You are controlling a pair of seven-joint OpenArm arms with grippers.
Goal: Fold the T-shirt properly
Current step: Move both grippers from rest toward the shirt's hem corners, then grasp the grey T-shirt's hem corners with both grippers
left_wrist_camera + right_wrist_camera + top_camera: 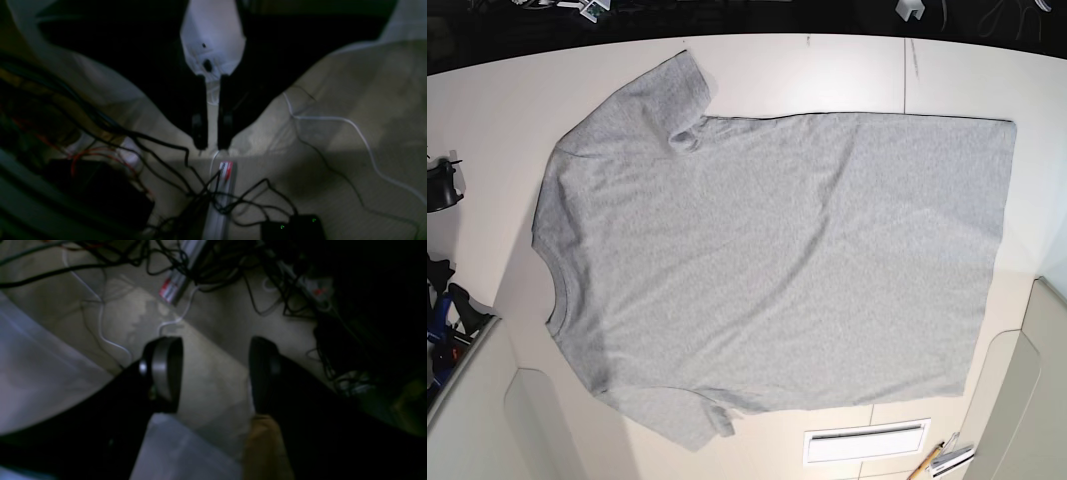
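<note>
Grey cotton is seen spread flat on the table (827,70): the T-shirt (777,260) lies unfolded, plain side up, neck toward the base view's left, both sleeves out. No fold has been made, so the whole task is judged to remain. Neither arm is over the cloth. The left claw (211,145) is nearly pressed together, nothing visibly pinched; cables (233,200) lie beyond its tips. The right claw (213,373) is spread wide and empty, floor seen between its fingers.
</note>
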